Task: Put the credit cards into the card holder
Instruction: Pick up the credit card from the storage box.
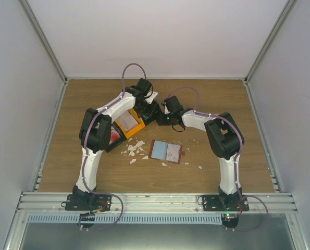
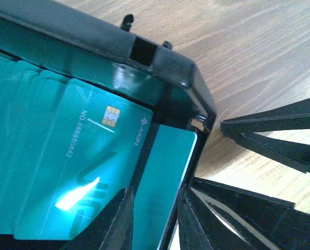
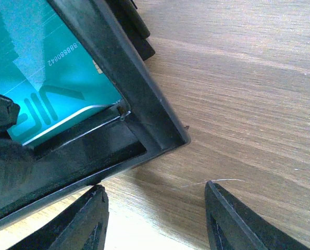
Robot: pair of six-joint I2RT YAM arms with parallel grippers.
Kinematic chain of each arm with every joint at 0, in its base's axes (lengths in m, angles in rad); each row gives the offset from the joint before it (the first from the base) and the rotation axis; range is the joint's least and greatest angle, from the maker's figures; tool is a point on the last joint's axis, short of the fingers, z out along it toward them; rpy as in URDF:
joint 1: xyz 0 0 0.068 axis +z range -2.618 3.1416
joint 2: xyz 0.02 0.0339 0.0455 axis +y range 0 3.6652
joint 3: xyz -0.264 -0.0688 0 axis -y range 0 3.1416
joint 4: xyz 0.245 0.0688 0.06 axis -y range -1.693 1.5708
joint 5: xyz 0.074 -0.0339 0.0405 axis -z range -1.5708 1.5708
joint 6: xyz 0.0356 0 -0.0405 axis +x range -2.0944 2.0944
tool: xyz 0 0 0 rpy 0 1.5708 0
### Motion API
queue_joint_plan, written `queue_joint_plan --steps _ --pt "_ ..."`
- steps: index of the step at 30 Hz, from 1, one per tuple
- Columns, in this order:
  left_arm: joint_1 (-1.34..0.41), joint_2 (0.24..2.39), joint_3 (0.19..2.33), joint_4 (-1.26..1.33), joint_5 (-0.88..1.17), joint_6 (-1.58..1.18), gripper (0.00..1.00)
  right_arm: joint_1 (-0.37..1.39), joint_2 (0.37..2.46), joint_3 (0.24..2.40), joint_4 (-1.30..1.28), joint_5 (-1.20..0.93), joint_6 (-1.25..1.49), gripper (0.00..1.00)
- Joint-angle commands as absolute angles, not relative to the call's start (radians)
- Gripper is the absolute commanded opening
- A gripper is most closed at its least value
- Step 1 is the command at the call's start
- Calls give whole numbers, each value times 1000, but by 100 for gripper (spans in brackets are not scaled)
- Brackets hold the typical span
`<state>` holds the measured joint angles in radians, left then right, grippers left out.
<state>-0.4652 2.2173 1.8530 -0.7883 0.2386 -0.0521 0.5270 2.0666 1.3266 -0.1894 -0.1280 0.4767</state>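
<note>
The brown card holder point(image 1: 182, 154) lies open on the table with a light blue card point(image 1: 159, 150) and a whitish card point(image 1: 174, 152) on it. A stack of teal credit cards point(image 2: 76, 151) lies in the end bin of the black-and-orange tray point(image 2: 160, 57). My left gripper point(image 2: 155, 219) reaches into that bin, its fingers still part open and closing around one tilted teal card point(image 2: 162, 177) at the bin's corner. In the top view it point(image 1: 146, 110) is over the tray's far end. My right gripper point(image 3: 155, 208) is open and empty, low over bare wood just outside the tray's corner point(image 3: 144, 104).
White scraps point(image 1: 135, 150) lie scattered between the tray point(image 1: 133, 128) and the card holder. A red-and-white item point(image 1: 114, 134) sits in the tray's near bin. My right gripper point(image 1: 162, 117) is close to the left one, and its fingers point(image 2: 280, 140) show in the left wrist view.
</note>
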Motion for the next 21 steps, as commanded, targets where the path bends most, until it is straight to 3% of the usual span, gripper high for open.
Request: queue_joint_plan --steps 1,9,21 --pt "-471 2187 1847 -770 189 -43 22 517 2051 1298 -193 -106 486 52" --pt "-473 2170 1866 -776 180 -29 1 506 1999 1268 -186 -96 489 52" --pt "-485 2052 1886 -750 11 -41 0 487 1854 1222 -177 -97 492 54"
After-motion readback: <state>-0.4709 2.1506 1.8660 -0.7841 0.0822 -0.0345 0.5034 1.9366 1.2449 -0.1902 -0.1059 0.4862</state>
